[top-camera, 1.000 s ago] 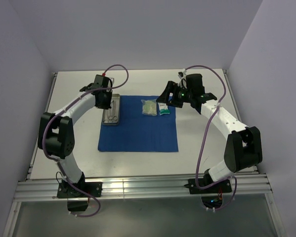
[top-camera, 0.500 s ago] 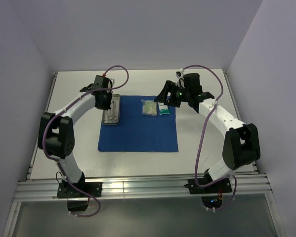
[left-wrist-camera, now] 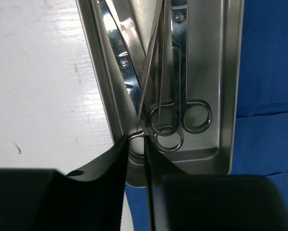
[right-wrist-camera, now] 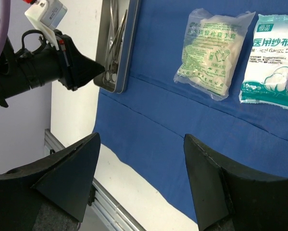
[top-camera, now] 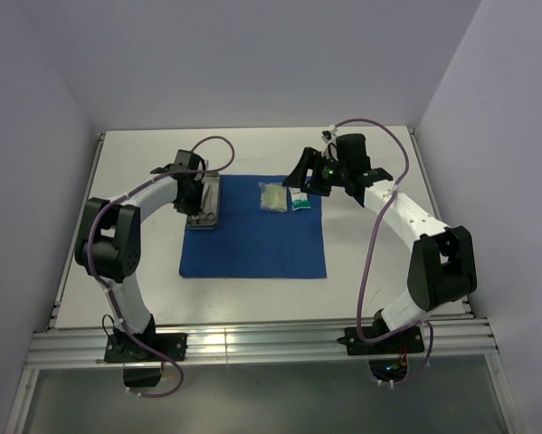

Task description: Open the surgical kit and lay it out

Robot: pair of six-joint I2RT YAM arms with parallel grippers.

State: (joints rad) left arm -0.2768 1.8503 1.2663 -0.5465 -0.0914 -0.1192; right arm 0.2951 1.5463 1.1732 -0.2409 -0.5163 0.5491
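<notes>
As left gripper (left-wrist-camera: 136,143) hovers at the end of the small rectangular steel tray (left-wrist-camera: 216,72), 2 ring-handled steel scissors (left-wrist-camera: 178,67) run straight away, rings nearest; jaws barely parted, apparently empty.

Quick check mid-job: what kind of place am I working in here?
Probably a robot test cell, not an operating room: bare pale walls box in a white table, an aluminium rail runs along its near edge, and a blue cloth lies spread on it.
</notes>
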